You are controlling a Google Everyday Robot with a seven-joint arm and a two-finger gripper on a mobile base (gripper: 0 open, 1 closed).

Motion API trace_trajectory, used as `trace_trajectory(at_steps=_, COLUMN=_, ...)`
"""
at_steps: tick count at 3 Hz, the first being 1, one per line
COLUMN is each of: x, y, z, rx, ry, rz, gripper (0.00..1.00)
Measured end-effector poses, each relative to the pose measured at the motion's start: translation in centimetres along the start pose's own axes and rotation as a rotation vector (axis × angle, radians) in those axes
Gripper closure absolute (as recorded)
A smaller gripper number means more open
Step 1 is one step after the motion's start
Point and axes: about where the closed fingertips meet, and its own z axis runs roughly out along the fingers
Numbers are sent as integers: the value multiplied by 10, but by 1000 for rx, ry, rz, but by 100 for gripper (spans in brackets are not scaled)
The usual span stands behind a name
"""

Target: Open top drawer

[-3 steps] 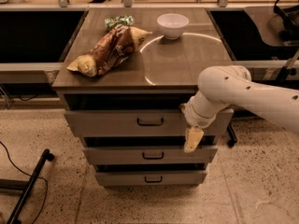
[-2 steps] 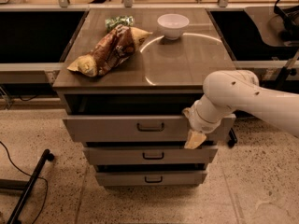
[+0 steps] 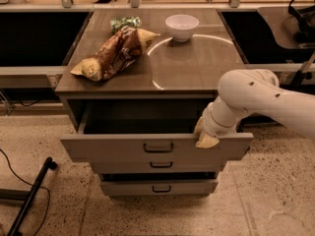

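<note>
Countertop (image 3: 197, 65): 1 white bowl (image 3: 181, 27), 1 brown chip bag (image 3: 115, 53), 1 green bag (image 3: 124, 22).
Drawers: 3 grey; top drawer (image 3: 113, 149) pulled out, 2 lower drawers (image 3: 128, 186) beneath.
Gripper (image 3: 204, 134): 1, at top drawer's front rim, right side; can't tell its grip.

The one camera looks from in front of the cabinet and well above it. It is tilted steeply down and faces the far side of the scene, so the countertop (image 3: 192, 68) fills the upper middle of the view and the speckled floor (image 3: 266, 200) takes the near edge. It sits close enough that the open top drawer (image 3: 123, 149) spans the centre, with the gripper (image 3: 205, 137) at the drawer front's upper edge, right of the middle, on an arm (image 3: 266, 100) entering from the right.
</note>
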Motion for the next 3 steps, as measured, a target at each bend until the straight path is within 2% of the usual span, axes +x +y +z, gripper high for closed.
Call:
trace_trajectory(at_steps=1, x=-2, y=-1, z=-7, rx=0, ry=0, rz=0, gripper=99)
trace_trajectory(at_steps=2, x=-2, y=-1, z=-7, rx=0, ry=0, rz=0, gripper=79)
trace_trajectory(at_steps=3, x=-2, y=-1, z=-7, rx=0, ry=0, rz=0, gripper=48)
